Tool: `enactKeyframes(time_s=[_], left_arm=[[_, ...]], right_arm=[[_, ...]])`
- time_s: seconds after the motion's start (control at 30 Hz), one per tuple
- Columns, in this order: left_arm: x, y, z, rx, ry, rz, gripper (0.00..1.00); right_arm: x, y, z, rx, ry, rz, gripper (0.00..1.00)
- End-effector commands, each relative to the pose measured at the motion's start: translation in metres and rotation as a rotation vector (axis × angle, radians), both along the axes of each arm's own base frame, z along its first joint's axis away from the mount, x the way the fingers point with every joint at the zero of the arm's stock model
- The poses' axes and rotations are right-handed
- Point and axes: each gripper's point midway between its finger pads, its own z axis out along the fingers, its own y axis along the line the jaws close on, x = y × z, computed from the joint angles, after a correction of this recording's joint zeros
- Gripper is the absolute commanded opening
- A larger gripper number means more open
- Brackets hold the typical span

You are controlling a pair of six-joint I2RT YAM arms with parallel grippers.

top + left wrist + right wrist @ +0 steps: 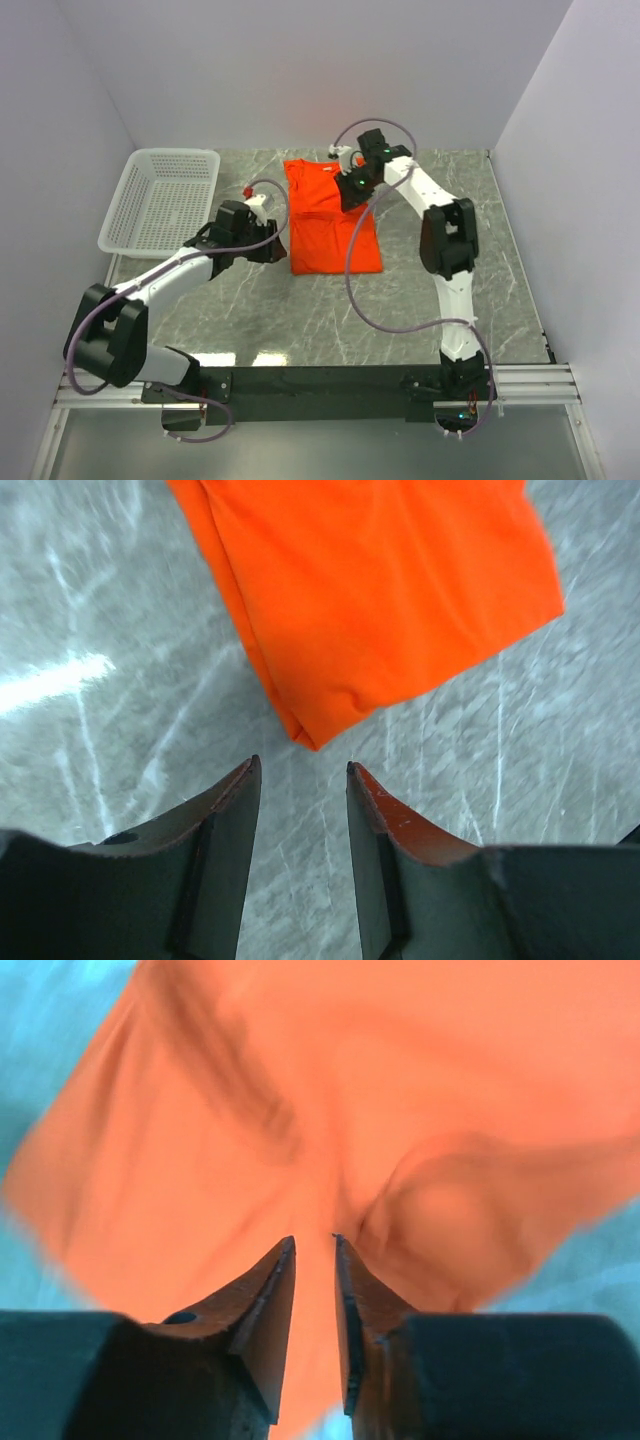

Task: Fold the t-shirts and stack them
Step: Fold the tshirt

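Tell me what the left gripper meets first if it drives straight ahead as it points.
Probably the near corner of the orange t-shirt, lying just beyond the open left gripper; if angled steeply, the marble table first.

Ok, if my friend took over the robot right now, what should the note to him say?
Left gripper: open, empty, just short of a t-shirt corner.
Right gripper: nearly closed, over the t-shirt; can't tell if it pinches cloth.
T-shirt: on the table, beside the white basket.
Done: looks partly folded.
Left: finish folding, then stack; only one t-shirt in view.
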Motion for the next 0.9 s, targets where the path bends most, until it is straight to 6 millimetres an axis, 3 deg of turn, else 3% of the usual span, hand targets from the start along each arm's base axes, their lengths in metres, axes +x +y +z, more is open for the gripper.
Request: enactKeyframes(time_s=[0.0,0.03,0.1,0.13,0.17,0.23,0.33,0.53,0.87], left_arm=[[0.001,-0.014,0.001,0.014,0.021,-0.070,0.45],[0.000,-0.014,-0.003,0.023,0.037,-0.071,0.46],[0.000,-0.020,-0.011,0.024,0.063,-0.085,0.46],[0.000,-0.022,-0.014,0.020,0.072,-0.087,0.47],[-0.001,-0.026,-0.018,0.014,0.088,-0.095,0.47],[-0.004,-0.031,-0.031,0.008,0.131,-0.097,0.50],[-0.003,-0.038,-0.044,0.008,0.170,-0.088,0.50],[-0.005,-0.046,-0.056,0.015,0.195,-0.090,0.50],[-0.004,-0.051,-0.057,0.003,0.191,-0.104,0.45]], right_arm=[[-0.051,-0.010,0.066,0.109,-0.065,0.255,0.31],[-0.073,-0.019,0.062,0.088,-0.072,0.315,0.32],[-0.090,-0.027,0.058,0.073,-0.103,0.357,0.35],[-0.099,-0.031,0.070,0.063,-0.174,0.408,0.36],[-0.115,-0.039,0.050,0.049,-0.152,0.420,0.40],[-0.136,-0.049,0.042,0.025,-0.176,0.442,0.44],[-0.150,-0.056,0.034,0.013,-0.158,0.414,0.45],[-0.164,-0.063,0.011,0.006,-0.064,0.293,0.45],[-0.157,-0.079,-0.010,0.024,0.080,0.102,0.44]])
